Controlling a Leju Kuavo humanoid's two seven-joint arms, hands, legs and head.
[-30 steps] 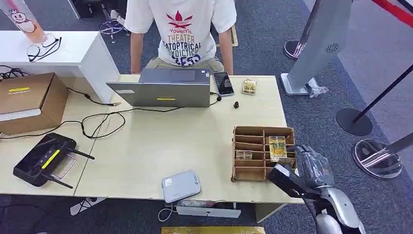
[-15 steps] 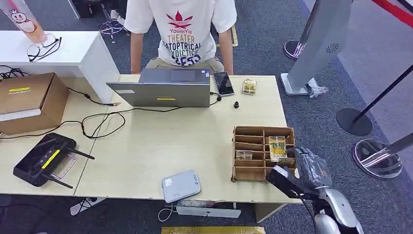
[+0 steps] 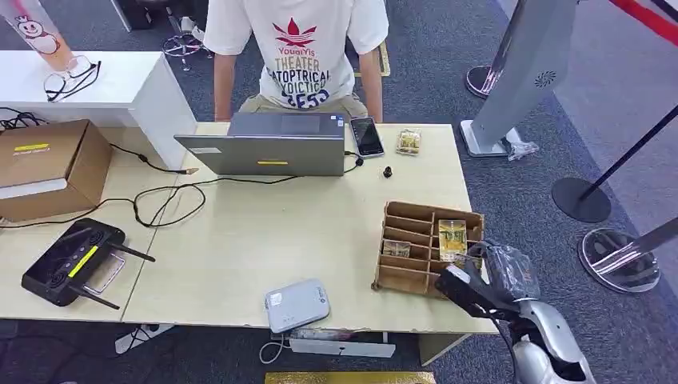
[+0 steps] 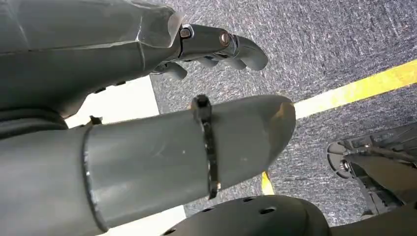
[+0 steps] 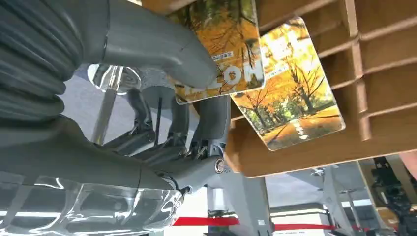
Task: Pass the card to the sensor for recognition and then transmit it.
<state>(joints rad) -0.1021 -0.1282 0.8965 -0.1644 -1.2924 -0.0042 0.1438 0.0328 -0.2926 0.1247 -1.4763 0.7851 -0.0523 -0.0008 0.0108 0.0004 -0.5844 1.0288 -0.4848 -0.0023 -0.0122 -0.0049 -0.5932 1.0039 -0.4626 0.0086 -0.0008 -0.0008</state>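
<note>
**Ana:** Head view first: where does the card (image 3: 452, 240) lie from the right hand (image 3: 489, 280)?

**Ben:** It stands in the wooden organiser (image 3: 408, 276) at the counter's (image 3: 256, 240) front right corner, in a compartment on the organiser's right side. The right hand is at the organiser's front right corner, so the card lies just ahead of the hand, towards the counter's far edge, and slightly inward.

**Ana:** Is the hand holding it?

**Ben:** In the right wrist view the thumb (image 5: 162, 46) presses on the face of the nearer autumn-printed card (image 5: 231, 49), with darker fingers (image 5: 211, 123) curled on the other side. That looks like a pinch (I judge it as a grasp forming, since the card is not out of its slot). A second card (image 5: 290, 98) sits beside it, overlapping in that view.

**Ana:** The card's long axis?

**Ben:** It runs roughly from the counter's front edge to its far edge, leaning in the slot, so the lift should go up and back towards the robot.

**Ana:** And the sensor?

**Ben:** The grey reader (image 3: 297, 305) sits near the counter's front edge, well to the left of the organiser. The left hand (image 4: 216, 46) hangs over the floor, fingers stretched out and empty, so the right is clearly nearer.
</note>
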